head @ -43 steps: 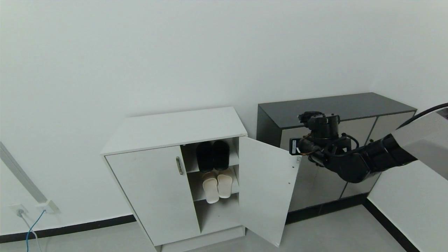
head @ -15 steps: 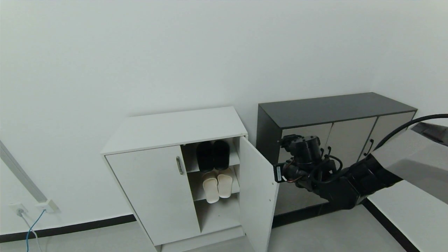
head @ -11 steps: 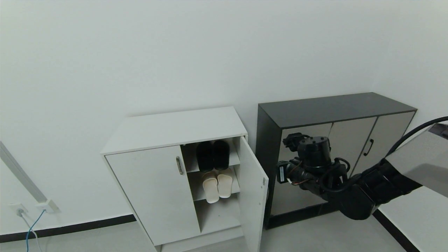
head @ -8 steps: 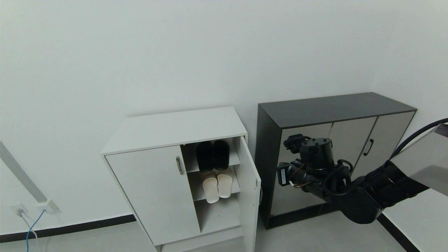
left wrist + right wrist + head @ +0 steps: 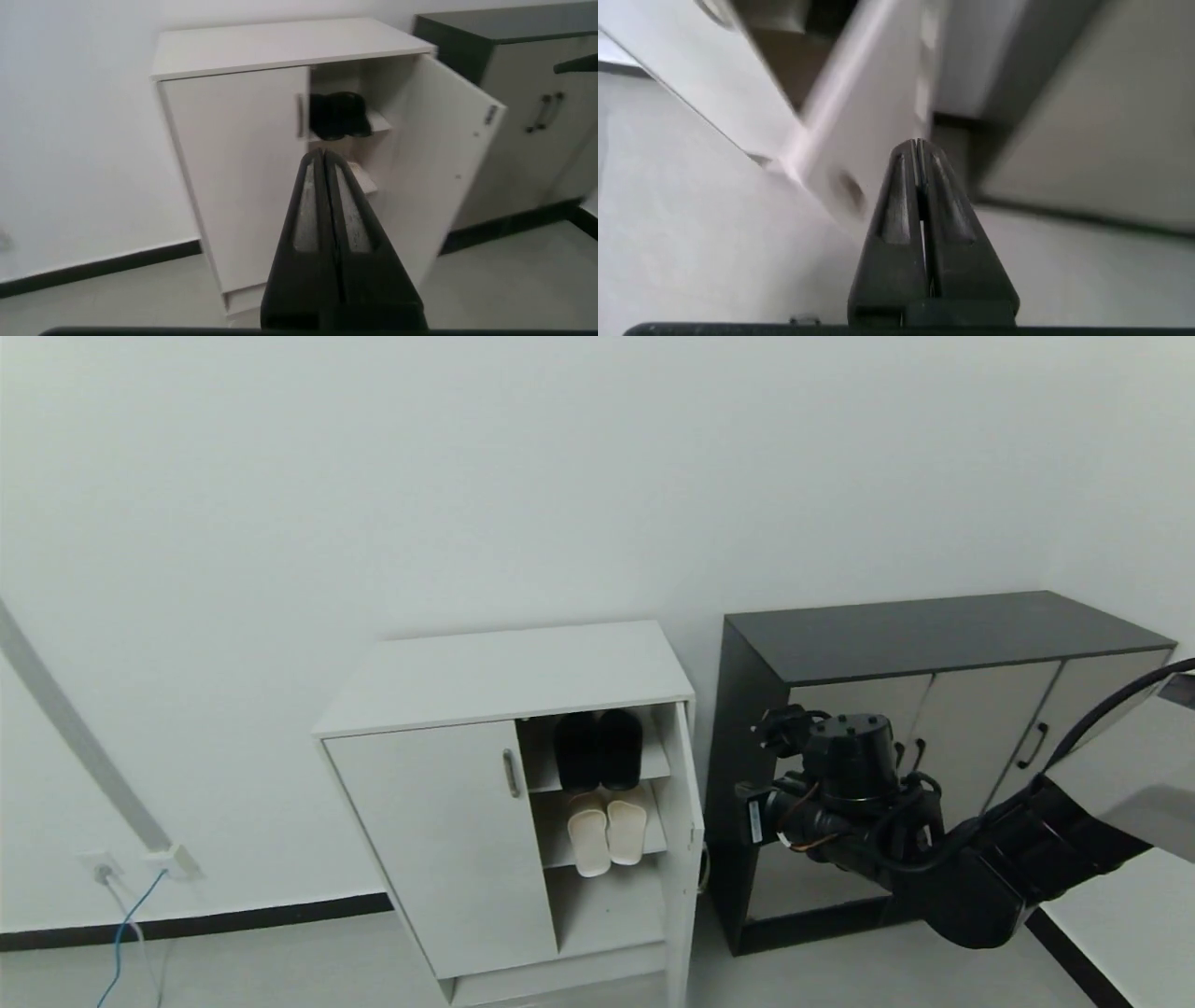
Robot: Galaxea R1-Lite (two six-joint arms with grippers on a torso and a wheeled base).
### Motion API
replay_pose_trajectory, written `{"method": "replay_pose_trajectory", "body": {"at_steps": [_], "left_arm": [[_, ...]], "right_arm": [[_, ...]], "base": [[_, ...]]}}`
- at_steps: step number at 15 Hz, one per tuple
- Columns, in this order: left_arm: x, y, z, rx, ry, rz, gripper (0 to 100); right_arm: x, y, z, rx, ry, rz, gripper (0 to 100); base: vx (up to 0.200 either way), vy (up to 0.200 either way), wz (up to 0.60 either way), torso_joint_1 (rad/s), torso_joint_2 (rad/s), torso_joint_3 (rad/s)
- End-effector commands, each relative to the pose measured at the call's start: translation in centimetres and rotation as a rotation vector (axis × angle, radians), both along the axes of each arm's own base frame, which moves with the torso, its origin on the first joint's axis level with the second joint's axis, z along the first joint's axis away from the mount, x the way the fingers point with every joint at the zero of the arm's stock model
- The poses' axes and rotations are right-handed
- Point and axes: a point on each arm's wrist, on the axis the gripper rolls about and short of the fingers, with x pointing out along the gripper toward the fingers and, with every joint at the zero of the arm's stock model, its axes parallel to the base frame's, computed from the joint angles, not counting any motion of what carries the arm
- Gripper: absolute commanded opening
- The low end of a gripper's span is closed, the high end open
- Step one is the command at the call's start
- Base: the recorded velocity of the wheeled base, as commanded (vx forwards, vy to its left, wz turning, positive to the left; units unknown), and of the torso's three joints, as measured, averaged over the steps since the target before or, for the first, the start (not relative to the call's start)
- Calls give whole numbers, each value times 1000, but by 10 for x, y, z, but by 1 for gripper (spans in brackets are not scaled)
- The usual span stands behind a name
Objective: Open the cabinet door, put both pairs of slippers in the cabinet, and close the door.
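My right claw [image 5: 920,154] is clenched, pads pressed together with nothing between them. Its tip sits just beside the outer face of the door [image 5: 689,784]; whether it actually touches, I can't tell. My left claw [image 5: 324,163] is clenched and empty too, held well back from the cabinet [image 5: 504,677] and pointed at its front.

The cabinet is plain white and stands on the floor [image 5: 280,961] against the wall [image 5: 467,476], with a dark sideboard [image 5: 934,635] just beside it on the right. Its left door [image 5: 448,840] is closed.

The black slippers [image 5: 597,751] sit side by side on the upper shelf [image 5: 658,770]. The cream slippers [image 5: 607,831] are on the middle shelf [image 5: 653,845] right below, and the left one pokes past that shelf's front edge.

The door now stands nearly edge-on to my head camera, between my right claw and the slippers. My arm is on its sideboard side, near the door's free edge.

Since a few seconds ago that door has swung a long way round. It was wide open, its inner face showing, and now it sticks roughly straight out from the cabinet. My right arm has come across and down with it. Both pairs of slippers haven't budged. The sideways slide of the whole scene is my head camera shifting.
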Motion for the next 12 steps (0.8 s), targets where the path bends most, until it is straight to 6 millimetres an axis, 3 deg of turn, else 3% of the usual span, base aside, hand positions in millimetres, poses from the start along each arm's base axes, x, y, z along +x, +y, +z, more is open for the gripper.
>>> {"method": "replay_pose_trajectory", "body": {"at_steps": [1,6,12], "left_arm": [[0,0,0,0,1,2,0],[0,0,0,0,1,0,0],[0,0,0,0,2,-1,0]], "right_arm": [[1,-2,-1,-1,0,-3,0],[16,-13,-9,-31,8,-52,0],[49,-24,-43,-69,67,-121,0]], "base": [[0,0,0,0,0,0],[0,0,0,0,0,0],[0,0,0,0,0,0]]}}
